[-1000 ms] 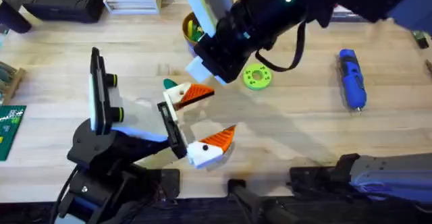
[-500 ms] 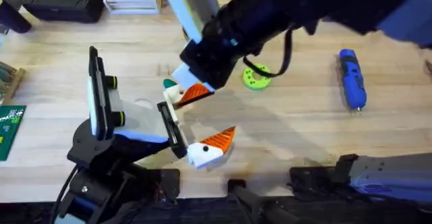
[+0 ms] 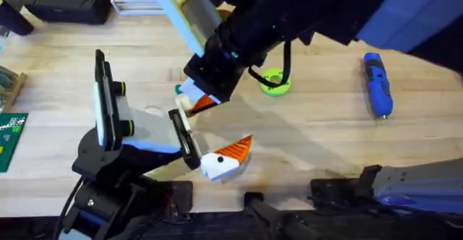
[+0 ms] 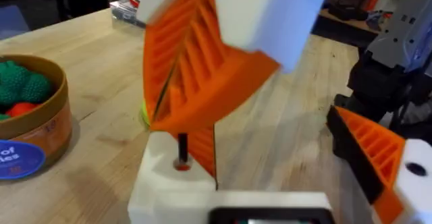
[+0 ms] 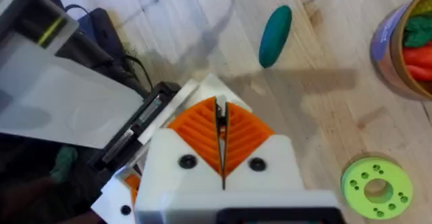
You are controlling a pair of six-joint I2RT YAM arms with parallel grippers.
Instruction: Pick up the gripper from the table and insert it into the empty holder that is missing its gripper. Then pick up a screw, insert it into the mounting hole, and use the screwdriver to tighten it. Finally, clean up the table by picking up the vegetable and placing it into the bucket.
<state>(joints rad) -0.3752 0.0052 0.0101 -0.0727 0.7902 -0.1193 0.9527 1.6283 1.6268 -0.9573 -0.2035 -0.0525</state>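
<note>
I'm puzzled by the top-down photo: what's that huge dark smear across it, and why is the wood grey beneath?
Overhead view: the right arm sits close under the camera, so it looks large, dark and blurred, and casts a shadow on the table. Left wrist view: the orange pad blurs likewise.

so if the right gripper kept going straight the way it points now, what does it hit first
Most likely the white finger of the left gripper. The right gripper, shut on a thin dark screw, points at that finger's mounting hole from very close. The exact gap is hard to judge.
</note>
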